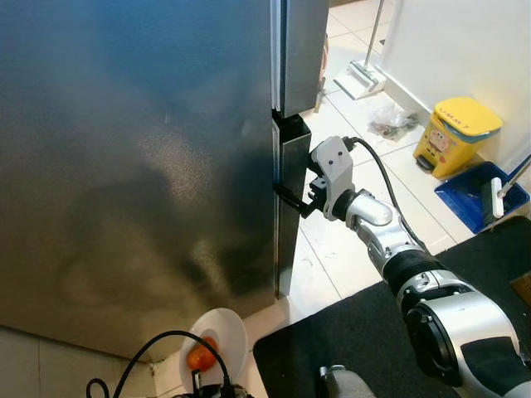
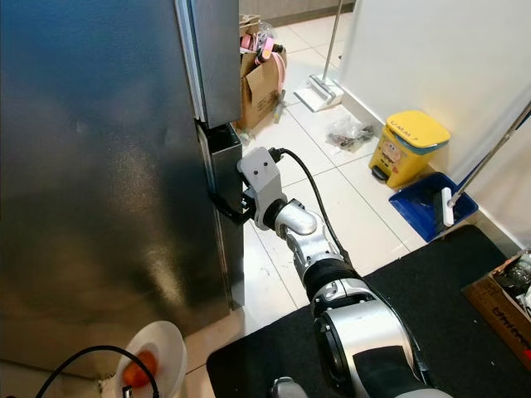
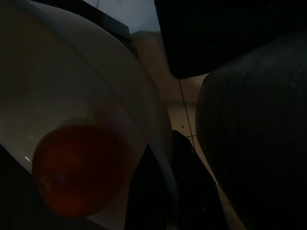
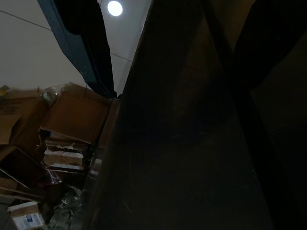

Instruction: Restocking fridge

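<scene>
The steel fridge [image 1: 133, 166] stands shut and takes up the left of the eye views. My right gripper [image 1: 292, 197] reaches to the right-hand edge of its lower door [image 2: 222, 153], just below the gap to the upper door. Its black fingers [image 2: 231, 209] are wide open about that edge. Low at the front, a white plate [image 1: 224, 325] carries an orange fruit [image 1: 202, 355]. My left gripper [image 3: 165, 191] is shut on the plate's rim, with the fruit [image 3: 76, 170] close before it in the left wrist view.
White tiled floor runs to the right of the fridge. On it are a yellow bin [image 1: 456, 133], a blue dustpan [image 1: 481, 195], a floor sweeper [image 1: 361, 81] and a crumpled bag [image 1: 390, 124]. A black mat [image 1: 348, 348] lies underfoot. Cardboard boxes [image 2: 261, 75] stand behind the fridge.
</scene>
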Motion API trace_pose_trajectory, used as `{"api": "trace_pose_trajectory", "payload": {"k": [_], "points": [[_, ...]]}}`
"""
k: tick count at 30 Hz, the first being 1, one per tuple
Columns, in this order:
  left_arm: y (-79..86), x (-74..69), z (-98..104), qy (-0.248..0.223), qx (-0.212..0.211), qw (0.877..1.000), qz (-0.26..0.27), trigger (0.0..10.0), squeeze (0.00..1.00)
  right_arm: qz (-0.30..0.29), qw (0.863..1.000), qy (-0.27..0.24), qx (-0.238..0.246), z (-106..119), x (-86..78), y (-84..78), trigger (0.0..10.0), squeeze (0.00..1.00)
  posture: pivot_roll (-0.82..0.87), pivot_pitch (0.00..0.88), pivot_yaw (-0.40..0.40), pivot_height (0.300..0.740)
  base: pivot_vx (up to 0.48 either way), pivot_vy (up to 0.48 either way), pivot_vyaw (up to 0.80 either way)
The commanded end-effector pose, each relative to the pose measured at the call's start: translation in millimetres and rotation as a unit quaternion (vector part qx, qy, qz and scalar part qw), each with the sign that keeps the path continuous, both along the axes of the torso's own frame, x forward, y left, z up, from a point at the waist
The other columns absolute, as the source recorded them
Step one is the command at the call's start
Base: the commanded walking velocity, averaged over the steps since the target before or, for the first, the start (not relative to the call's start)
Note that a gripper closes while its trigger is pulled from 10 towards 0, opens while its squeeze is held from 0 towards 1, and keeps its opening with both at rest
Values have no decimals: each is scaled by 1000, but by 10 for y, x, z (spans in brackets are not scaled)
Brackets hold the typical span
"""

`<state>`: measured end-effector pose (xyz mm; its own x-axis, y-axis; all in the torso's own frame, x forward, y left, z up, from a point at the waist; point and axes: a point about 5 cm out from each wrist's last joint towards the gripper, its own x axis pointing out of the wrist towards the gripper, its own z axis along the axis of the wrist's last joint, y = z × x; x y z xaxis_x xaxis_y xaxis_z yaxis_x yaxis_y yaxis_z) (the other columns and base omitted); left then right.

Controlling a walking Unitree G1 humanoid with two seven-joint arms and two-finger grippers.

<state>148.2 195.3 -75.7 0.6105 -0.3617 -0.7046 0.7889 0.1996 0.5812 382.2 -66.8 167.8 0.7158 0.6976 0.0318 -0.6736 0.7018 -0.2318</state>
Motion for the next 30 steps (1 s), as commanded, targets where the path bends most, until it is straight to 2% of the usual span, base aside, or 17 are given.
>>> {"api": "trace_pose_trajectory", "payload": {"k": [1, 8, 10, 13, 21, 23, 26, 30], "points": [[-45, -44, -20, 3, -8, 1000, 2, 10000, 0, 3, 1000, -22, 1, 111, 16, 99, 10000, 0, 64, 205, -25, 740, 0, 0, 0], [-72, 2, -12, -1, -8, 1000, 2, 10000, 0, -77, 996, -52, 11, 263, 110, 16, 10000, 0, 57, 189, -27, 740, 0, 0, 0], [-72, 2, -12, -1, -8, 1000, 2, 10000, 0, -77, 996, -52, 11, 263, 110, 16, 10000, 0, 57, 189, -27, 740, 0, 0, 0], [-90, 49, 0, -5, -8, 1000, 0, 10000, 0, -134, 989, -66, 15, 312, 153, -68, 10000, 0, 50, 181, -24, 740, 0, 0, 0], [-84, 70, 9, -5, -5, 1000, -4, 10000, 0, -213, 975, -65, 18, 293, 202, -320, 10000, 0, 44, 179, -19, 740, 0, 0, 0], [-82, 69, 8, -4, -4, 1000, -6, 10000, 0, -245, 967, -64, 14, 273, 214, -423, 10000, 0, 39, 179, -15, 740, 0, 0, 0], [-82, 69, 8, -4, -4, 1000, -6, 10000, 0, -245, 967, -64, 14, 273, 214, -423, 10000, 0, 39, 179, -15, 740, 0, 0, 0], [-97, 80, 9, -4, -4, 1000, -11, 10000, 0, -278, 959, -60, 12, 242, 222, -540, 10000, 0, 34, 179, -13, 740, 0, 0, 0]]}}
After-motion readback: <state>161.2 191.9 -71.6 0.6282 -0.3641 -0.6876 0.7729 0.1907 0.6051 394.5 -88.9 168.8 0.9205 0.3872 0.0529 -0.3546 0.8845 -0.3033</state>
